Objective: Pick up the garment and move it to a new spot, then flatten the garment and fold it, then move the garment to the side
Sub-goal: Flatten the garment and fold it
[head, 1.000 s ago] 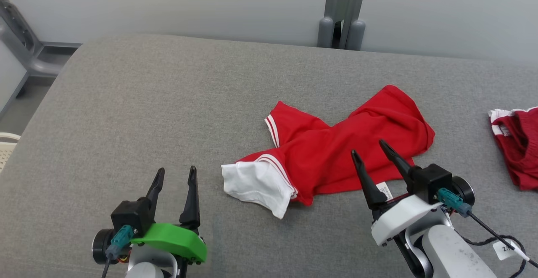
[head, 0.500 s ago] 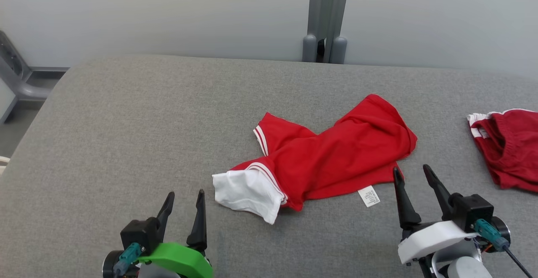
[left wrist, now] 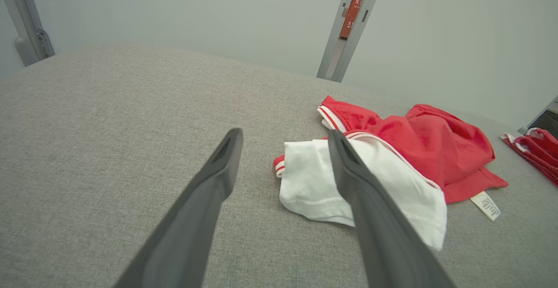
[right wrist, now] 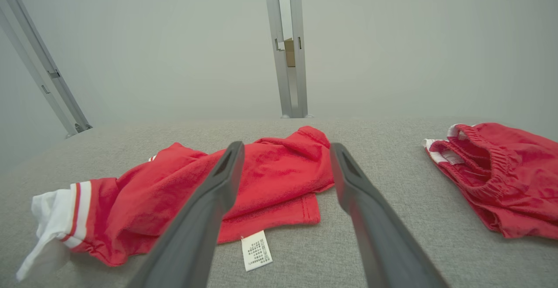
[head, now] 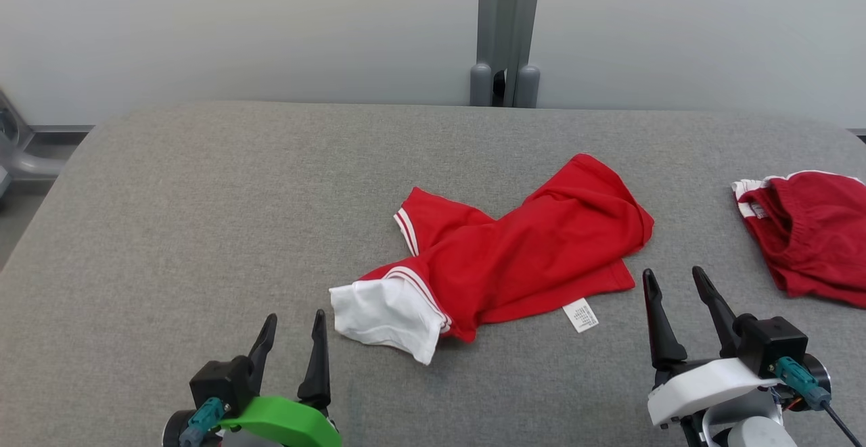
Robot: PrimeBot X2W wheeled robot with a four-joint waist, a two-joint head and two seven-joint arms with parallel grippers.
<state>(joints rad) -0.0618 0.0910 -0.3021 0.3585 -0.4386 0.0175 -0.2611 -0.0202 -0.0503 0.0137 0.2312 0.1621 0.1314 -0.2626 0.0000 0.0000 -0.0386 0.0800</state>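
The garment (head: pixel 521 257) is a red shirt with a white sleeve (head: pixel 385 315), and it lies crumpled in the middle of the grey padded table (head: pixel 203 197). A white label (head: pixel 580 315) sticks out at its near edge. My left gripper (head: pixel 295 316) stands open just left of the white sleeve, touching nothing. In the left wrist view the left gripper (left wrist: pixel 284 132) points at the sleeve (left wrist: pixel 314 183). My right gripper (head: pixel 672 272) is open too, to the right of the garment's near hem and apart from it. From the right wrist, the right gripper (right wrist: pixel 286 145) frames the garment (right wrist: pixel 270 170).
A second, darker red garment (head: pixel 812 237) with a white-trimmed waistband lies at the table's right edge, also in the right wrist view (right wrist: pixel 501 179). A grey post (head: pixel 500 28) stands behind the table's far edge against a pale wall. Bare table spreads to the left.
My right gripper has drawn back from over the garment's near hem and label to the right of it. The head camera has shifted. The garment lies as before.
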